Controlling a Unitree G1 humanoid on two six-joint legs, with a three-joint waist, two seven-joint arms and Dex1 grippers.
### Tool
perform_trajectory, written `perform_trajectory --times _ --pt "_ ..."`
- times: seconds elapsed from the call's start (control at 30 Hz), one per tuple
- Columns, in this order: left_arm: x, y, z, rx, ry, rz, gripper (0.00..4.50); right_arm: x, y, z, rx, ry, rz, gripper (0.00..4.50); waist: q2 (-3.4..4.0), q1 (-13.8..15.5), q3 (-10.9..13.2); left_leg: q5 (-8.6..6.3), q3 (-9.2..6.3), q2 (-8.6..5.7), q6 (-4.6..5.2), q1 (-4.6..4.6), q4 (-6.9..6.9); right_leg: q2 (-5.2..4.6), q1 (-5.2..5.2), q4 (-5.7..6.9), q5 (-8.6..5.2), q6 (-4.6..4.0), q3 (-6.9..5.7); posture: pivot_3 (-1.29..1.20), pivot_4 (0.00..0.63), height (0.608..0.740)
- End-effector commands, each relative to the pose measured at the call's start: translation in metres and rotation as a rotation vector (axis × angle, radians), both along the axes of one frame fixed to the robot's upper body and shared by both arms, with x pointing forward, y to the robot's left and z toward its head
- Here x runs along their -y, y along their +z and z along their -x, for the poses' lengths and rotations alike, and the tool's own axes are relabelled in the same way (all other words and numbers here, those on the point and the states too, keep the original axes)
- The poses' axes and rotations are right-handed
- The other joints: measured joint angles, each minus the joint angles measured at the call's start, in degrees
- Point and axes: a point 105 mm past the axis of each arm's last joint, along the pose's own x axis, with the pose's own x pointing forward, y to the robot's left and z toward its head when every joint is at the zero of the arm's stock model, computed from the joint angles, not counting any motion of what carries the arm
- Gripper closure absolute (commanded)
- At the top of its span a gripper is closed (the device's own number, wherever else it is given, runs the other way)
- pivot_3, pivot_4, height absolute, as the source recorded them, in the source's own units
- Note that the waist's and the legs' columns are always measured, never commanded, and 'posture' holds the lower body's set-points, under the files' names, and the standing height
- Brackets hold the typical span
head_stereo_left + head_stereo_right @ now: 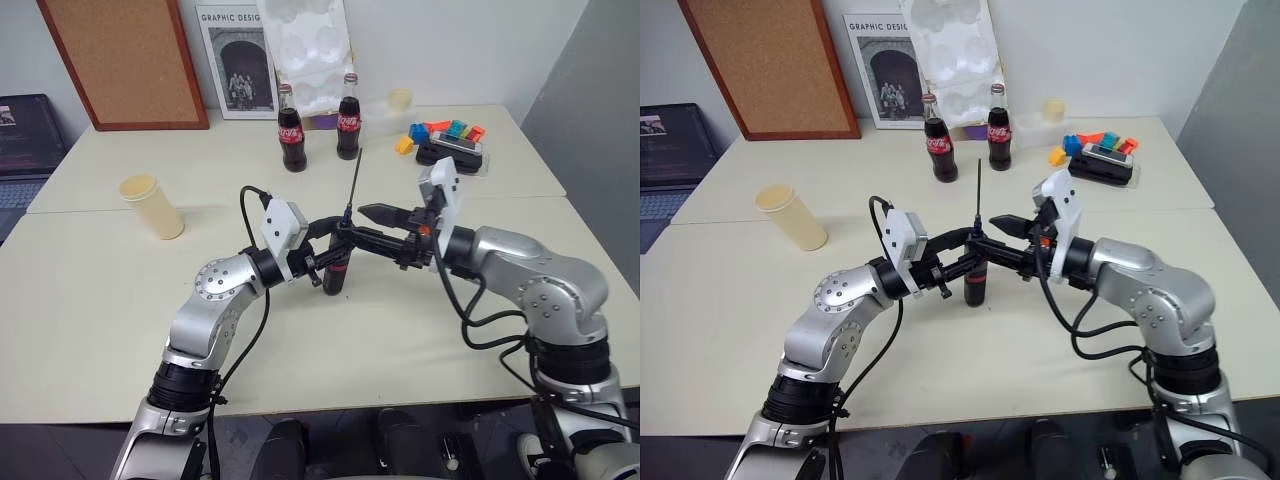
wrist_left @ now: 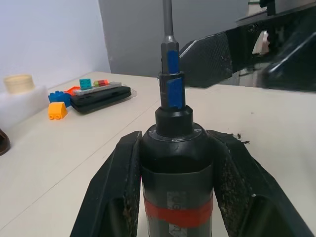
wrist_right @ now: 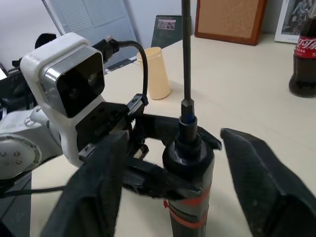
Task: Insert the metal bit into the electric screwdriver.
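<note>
Holding: my left gripper (image 1: 325, 262) clamps electric screwdriver (image 2: 177, 197) upright.
Bit: metal bit (image 1: 354, 180) vertical in nose.
Right gripper (image 3: 173, 163): fingers spread, straddling, empty.

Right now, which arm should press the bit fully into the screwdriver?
Right. The right gripper is open and free beside the bit, which already stands in the screwdriver. The left gripper is shut on the screwdriver, holding it upright.
</note>
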Motion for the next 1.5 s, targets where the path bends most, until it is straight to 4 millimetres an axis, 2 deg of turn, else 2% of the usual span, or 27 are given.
perform_trajectory --times 0.03,0.07,0.17,0.4,0.53,0.63,0.73,0.83,0.93,1.03,1.13,1.27,1.37,1.5 --pt "-0.013 -0.022 -0.008 -0.075 0.059 -0.063 2.83 0.015 0.026 0.012 0.078 -0.002 -0.015 0.17 0.00 -0.04 0.00 0.00 0.00 0.00 0.00 0.00 0.00 0.00 0.00 0.00 0.00 0.00 0.00 0.00 0.150 0.740" --pt "-0.014 -0.021 -0.009 -0.073 0.060 -0.065 2.83 0.021 0.031 0.014 0.090 -0.016 -0.009 0.04 0.00 -0.05 0.00 0.00 0.00 0.01 0.00 0.00 -0.01 0.00 0.00 0.00 0.00 0.00 0.00 0.00 0.150 0.740" --pt "-0.016 -0.021 -0.011 -0.072 0.064 -0.073 2.83 0.031 0.041 0.022 0.136 -0.050 0.016 0.04 -0.01 -0.04 0.00 0.00 -0.01 0.02 0.00 0.01 -0.01 0.01 -0.01 0.02 -0.01 -0.01 -0.02 0.00 0.150 0.740" --pt "-0.019 -0.016 -0.016 -0.066 0.049 -0.100 2.83 0.042 0.053 0.035 0.257 -0.169 0.053 0.04 -0.02 -0.04 0.01 0.00 0.01 0.04 0.00 0.02 0.00 0.01 -0.02 0.01 -0.02 -0.02 -0.02 0.00 0.150 0.740" --pt "-0.021 0.006 -0.026 -0.054 0.022 -0.114 2.83 0.051 0.048 0.038 0.265 -0.241 0.052 0.04 -0.07 -0.01 0.04 0.00 0.01 0.02 0.00 -0.02 0.02 0.00 -0.02 -0.02 -0.02 -0.02 0.01 0.00 0.150 0.740" --pt "-0.025 0.032 -0.032 -0.051 -0.019 -0.126 2.83 0.059 0.044 0.042 0.256 -0.280 0.053 0.04 -0.20 -0.13 0.13 0.00 0.05 0.03 0.00 -0.03 0.02 0.01 -0.08 -0.01 -0.02 -0.02 0.02 0.00 0.150 0.740" --pt "-0.039 0.055 -0.037 -0.065 -0.063 -0.217 2.83 0.064 0.041 0.049 0.257 -0.303 0.075 0.04 -0.29 -0.28 0.33 0.00 0.00 0.03 0.00 -0.15 0.01 0.03 -0.24 0.01 -0.02 -0.03 -0.04 0.00 0.150 0.740" --pt "-0.050 0.061 -0.044 -0.070 -0.091 -0.386 2.83 0.063 0.037 0.058 0.249 -0.299 0.084 0.04 -0.28 -0.06 0.36 0.00 0.04 0.05 0.01 -0.78 0.00 0.07 -0.83 0.06 0.12 0.22 -0.01 0.00 0.150 0.740" --pt "-0.049 0.064 -0.050 -0.046 -0.157 -0.542 2.83 0.060 0.032 0.066 0.234 -0.295 0.090 0.04 -0.30 0.51 0.39 -0.02 -0.10 -0.02 0.04 -1.18 0.02 0.03 -1.03 -0.03 0.11 0.39 -0.19 0.00 0.150 0.740" --pt "-0.038 0.058 -0.059 -0.069 -0.205 -0.646 2.83 0.057 0.027 0.071 0.220 -0.301 0.082 0.04 -0.35 1.61 0.43 -0.12 -0.11 -0.10 0.20 -1.31 0.02 -0.09 -1.05 -0.11 0.06 0.45 -0.24 0.00 0.150 0.740" --pt "-0.036 0.025 -0.065 -0.078 -0.251 -0.818 2.83 0.054 0.018 0.078 0.194 -0.305 0.090 0.04 -0.39 1.88 0.45 -0.14 -0.13 -0.14 0.23 -1.50 0.11 -0.19 -1.09 -0.16 0.03 0.50 -0.38 0.00 0.150 0.740" --pt "-0.034 -0.003 -0.073 -0.089 -0.262 -0.880 2.83 0.055 0.010 0.086 0.161 -0.321 0.115 0.04 -0.42 1.50 0.47 -0.17 -0.12 -0.12 0.29 -1.45 0.20 -0.19 -1.04 -0.09 0.03 0.50 -0.37 0.00 0.150 0.740" --pt "-0.032 -0.013 -0.078 -0.073 -0.256 -0.901 2.83 0.055 0.001 0.092 0.129 -0.314 0.156 0.04 -0.44 0.61 0.50 -0.16 -0.04 -0.01 0.30 -1.30 0.26 -0.06 -1.03 0.06 0.04 0.47 -0.20 0.00 0.150 0.740" --pt "-0.018 -0.033 -0.085 -0.063 -0.229 -0.885 2.83 0.059 -0.013 0.091 0.103 -0.339 0.223 0.04 -0.44 0.50 0.50 -0.15 -0.07 0.05 0.32 -1.13 0.28 0.03 -0.92 0.16 0.12 0.36 -0.23 0.00 0.150 0.740"
